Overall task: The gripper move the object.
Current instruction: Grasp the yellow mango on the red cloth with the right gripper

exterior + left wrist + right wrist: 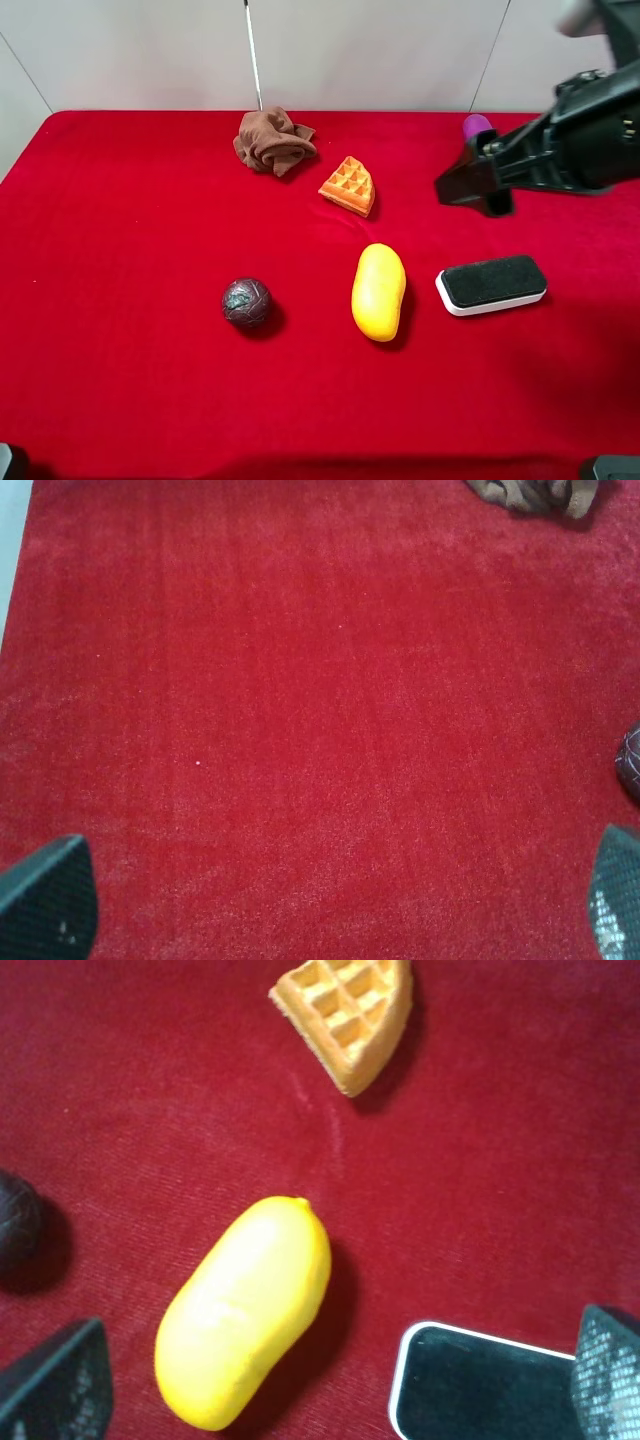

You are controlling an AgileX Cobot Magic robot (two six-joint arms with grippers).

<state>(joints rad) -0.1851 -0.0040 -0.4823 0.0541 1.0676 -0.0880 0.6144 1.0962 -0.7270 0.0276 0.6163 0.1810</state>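
Note:
The yellow mango-shaped object [378, 291] lies on the red cloth near the middle, lengthwise front to back. It also shows in the right wrist view [245, 1310]. My right gripper [472, 190] hangs above the cloth behind and to the right of the object, apart from it. In the right wrist view the right gripper [335, 1380] is open and empty, its fingertips [55, 1385] wide apart. My left gripper [330, 900] is open and empty over bare red cloth at the left.
An orange waffle wedge [349, 185] lies behind the object. A black-and-white eraser [491, 284] lies just right of it, and a dark ball [246, 302] to its left. A brown crumpled cloth [273, 140] and a purple eggplant [477, 126] sit at the back.

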